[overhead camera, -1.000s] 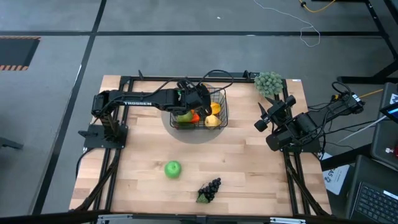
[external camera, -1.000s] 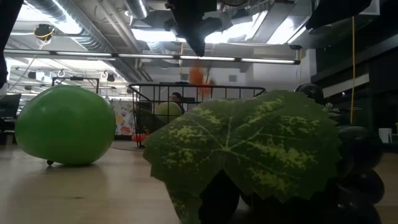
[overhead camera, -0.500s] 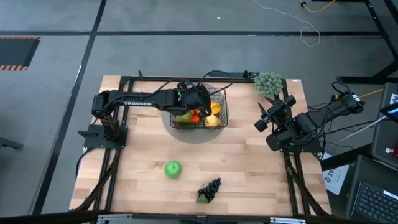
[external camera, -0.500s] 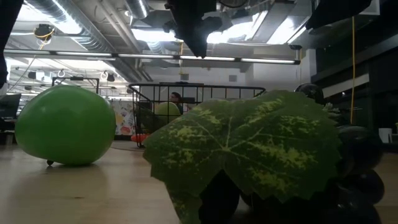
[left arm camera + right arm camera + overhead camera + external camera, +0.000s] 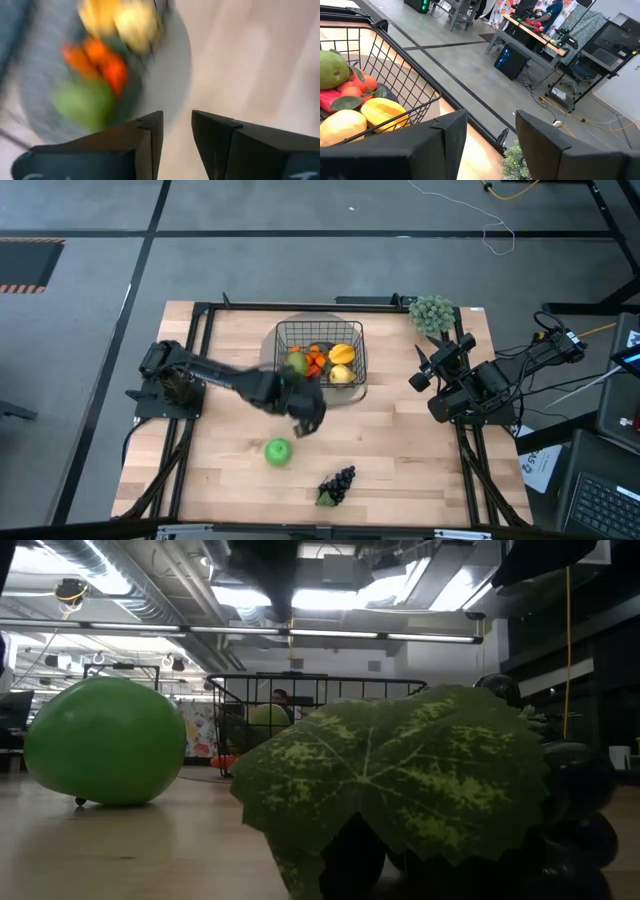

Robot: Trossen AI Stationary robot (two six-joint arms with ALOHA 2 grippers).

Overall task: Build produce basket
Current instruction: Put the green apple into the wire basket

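Swung off the basket (image 5: 320, 361) toward the green apple (image 5: 277, 451), left claw (image 5: 303, 423) part-open and empty; best lowered squarely over it before closing.

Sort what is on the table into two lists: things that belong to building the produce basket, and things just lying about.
Job: basket; fruit in basket; green apple; grapes.
Lying about: grey disc; bushy cluster.
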